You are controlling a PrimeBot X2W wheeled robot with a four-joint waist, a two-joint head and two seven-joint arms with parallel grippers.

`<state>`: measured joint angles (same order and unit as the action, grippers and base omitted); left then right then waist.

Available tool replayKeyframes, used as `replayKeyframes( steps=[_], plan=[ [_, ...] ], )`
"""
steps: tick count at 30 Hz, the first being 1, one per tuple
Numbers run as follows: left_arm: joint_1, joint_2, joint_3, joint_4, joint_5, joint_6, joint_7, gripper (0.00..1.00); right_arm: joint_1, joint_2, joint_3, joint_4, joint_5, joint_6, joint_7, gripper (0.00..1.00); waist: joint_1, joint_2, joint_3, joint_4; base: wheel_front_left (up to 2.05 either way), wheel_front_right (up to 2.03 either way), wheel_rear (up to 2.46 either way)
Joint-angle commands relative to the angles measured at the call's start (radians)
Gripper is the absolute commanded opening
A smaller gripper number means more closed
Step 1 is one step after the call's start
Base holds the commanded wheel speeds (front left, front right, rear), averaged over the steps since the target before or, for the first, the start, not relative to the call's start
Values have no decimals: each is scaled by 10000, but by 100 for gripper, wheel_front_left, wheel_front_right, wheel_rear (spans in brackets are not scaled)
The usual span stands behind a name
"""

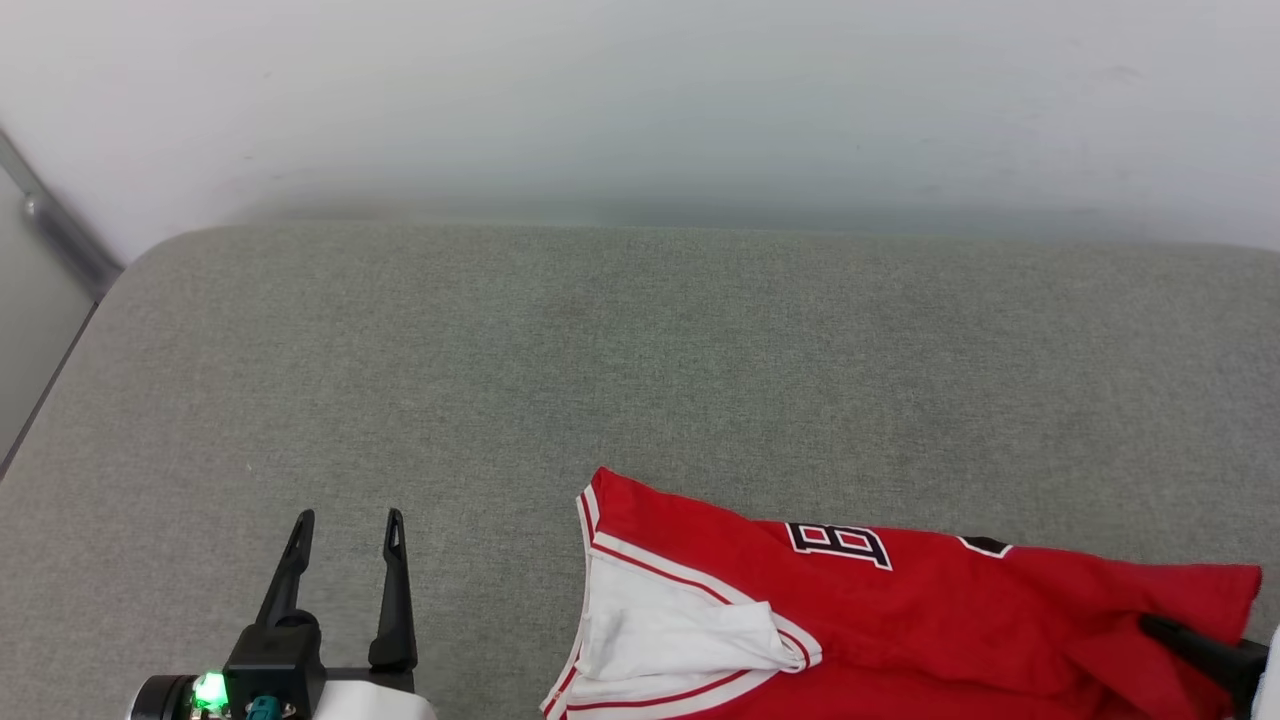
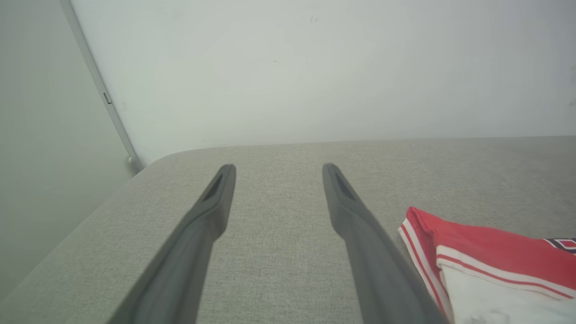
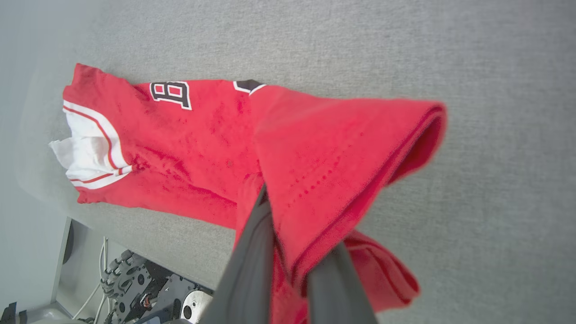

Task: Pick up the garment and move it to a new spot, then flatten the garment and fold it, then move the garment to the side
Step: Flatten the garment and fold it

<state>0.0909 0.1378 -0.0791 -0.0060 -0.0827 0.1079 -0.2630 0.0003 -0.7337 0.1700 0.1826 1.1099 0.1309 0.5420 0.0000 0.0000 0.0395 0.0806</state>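
The garment (image 1: 900,620), a red jersey T-shirt with a white sleeve, striped trim and black-and-white lettering, lies folded lengthwise into a long strip at the lower right of the grey padded surface (image 1: 600,350). My right gripper (image 3: 299,225) is shut on a raised fold of the garment (image 3: 202,135), and its fingertips are buried in the red cloth. In the head view one of its dark fingers (image 1: 1200,645) pokes into the shirt's right end. My left gripper (image 1: 348,520) stands open over bare padding, left of the garment (image 2: 486,243), with nothing between its fingers (image 2: 216,202).
A pale wall (image 1: 640,100) rises behind the padded surface. The surface's rounded left edge (image 1: 60,400) drops off beside a metal rail (image 1: 60,230). The robot's base with cables (image 3: 148,288) shows below the near edge in the right wrist view.
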Motion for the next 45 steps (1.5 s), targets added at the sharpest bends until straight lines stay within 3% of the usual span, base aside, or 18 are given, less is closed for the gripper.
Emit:
replayKeyframes(
  steps=[1,9,15,23,30,40,41,42,43,45],
  plan=[
    [103,-73,51,18,73,-66,-25,100,159,-13,67,-398,145,-4,189,0,0,0,-53,-32,0,0,0],
    [-10,-291,139,3,247,-354,-23,100,-526,524,872,-2833,25,-4,1299,0,0,0,50,112,0,0,0],
    [-267,-432,165,-7,317,-537,-23,100,-1982,1261,2076,-3223,-661,-4,2075,0,0,0,450,352,0,0,0],
    [-708,-612,233,86,336,-722,-25,100,-4274,2547,4301,-2220,-1505,-2,2349,0,0,0,977,649,0,0,0],
    [-1028,-710,249,148,365,-843,-25,100,-5834,3571,5898,-415,-2041,-4,1682,0,0,0,1354,819,0,0,0],
    [-1223,-811,339,272,289,-945,-25,100,-6593,3954,7329,1622,-2050,-4,572,0,0,0,1562,965,0,0,0],
    [-1188,-816,361,298,285,-940,-25,100,-6657,3905,7384,1666,-2080,-4,344,8,0,0,1497,948,0,0,0],
    [-1130,-825,377,317,285,-939,-23,100,-6664,3873,7413,1685,-2027,-4,161,8,0,0,1430,928,0,0,0],
    [-1070,-832,399,345,285,-941,-25,100,-6649,3851,7423,1619,-1936,-2,-62,100,0,0,1336,900,0,0,0],
    [-957,-839,437,366,299,-963,-25,100,-6680,3671,7414,1333,-1872,-2,-531,100,0,0,1139,828,0,0,0]
  ],
)
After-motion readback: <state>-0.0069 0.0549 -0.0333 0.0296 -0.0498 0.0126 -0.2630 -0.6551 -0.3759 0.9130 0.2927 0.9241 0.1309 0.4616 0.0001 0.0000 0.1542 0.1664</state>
